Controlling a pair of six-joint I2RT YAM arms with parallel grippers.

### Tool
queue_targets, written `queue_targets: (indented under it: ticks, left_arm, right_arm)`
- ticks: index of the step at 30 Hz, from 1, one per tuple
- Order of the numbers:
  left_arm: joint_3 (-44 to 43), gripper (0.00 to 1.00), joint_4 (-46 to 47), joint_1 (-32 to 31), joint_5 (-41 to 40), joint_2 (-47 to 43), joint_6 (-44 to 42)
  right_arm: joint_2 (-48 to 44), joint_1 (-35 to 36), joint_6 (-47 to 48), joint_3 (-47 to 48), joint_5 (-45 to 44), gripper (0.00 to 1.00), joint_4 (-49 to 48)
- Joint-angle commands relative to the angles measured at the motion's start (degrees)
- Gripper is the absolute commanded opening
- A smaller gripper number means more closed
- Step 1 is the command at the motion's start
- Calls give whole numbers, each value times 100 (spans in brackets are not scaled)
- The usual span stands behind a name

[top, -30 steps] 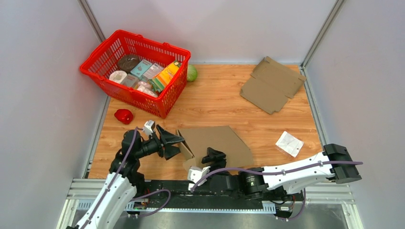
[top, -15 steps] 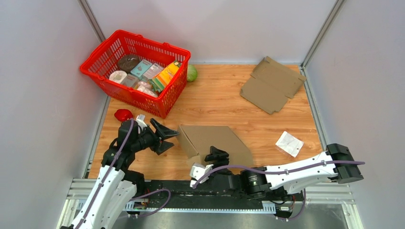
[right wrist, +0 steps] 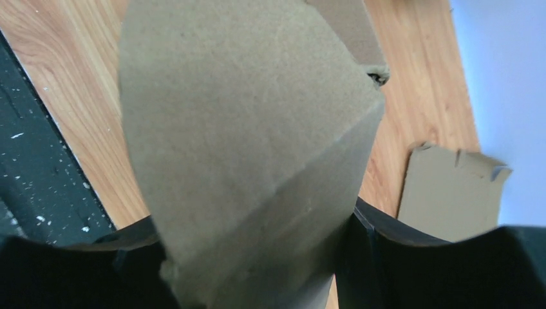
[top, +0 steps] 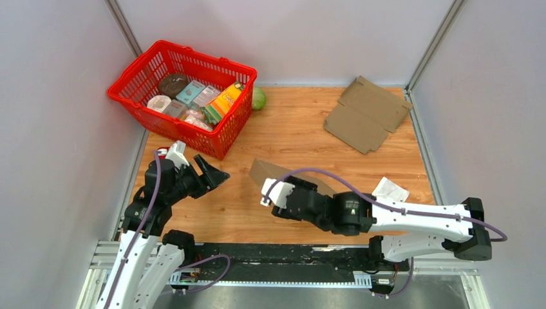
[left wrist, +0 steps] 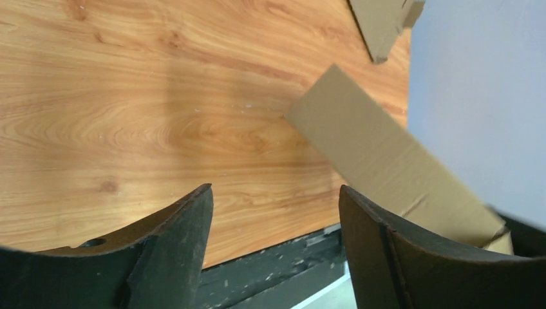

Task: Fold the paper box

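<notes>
Left pincer (left wrist: 275, 199): one, spread wide, empty.
Right pincer (right wrist: 251, 232): one, clamped on paper box (top: 269, 171).
Paper box: one, tilted up, mid-worktop (top: 290, 138).
Flat cardboard sheet (top: 367, 114): one, far right corner.
Red basket (top: 138, 69): one, far left.

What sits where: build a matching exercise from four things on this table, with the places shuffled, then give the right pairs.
Things:
1 red basket
2 flat cardboard
3 white packet
4 paper box

Places:
A held in the right tool
B far left corner
C far right corner
D near side, by the right edge

Pairs: 1-B, 2-C, 3-D, 4-A
</notes>
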State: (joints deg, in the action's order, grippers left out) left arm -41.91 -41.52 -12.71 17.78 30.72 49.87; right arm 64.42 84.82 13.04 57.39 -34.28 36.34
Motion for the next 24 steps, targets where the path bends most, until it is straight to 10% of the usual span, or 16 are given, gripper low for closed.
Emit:
queue_targets:
  ticks: [1, 19, 24]
  left_arm:
    - [120, 77, -95, 32, 461, -31, -1137]
    - [833, 70, 187, 23, 1078, -672, -1743]
    - [1000, 67, 1101, 5, 1605, -725, -1805]
  right_arm:
    - [465, -632, -363, 992, 1431, 38, 1471]
    - [3382, -2030, 506, 3753, 4298, 43, 3195]
    - [3569, -2461, 603, 3869, 4606, 66, 3039]
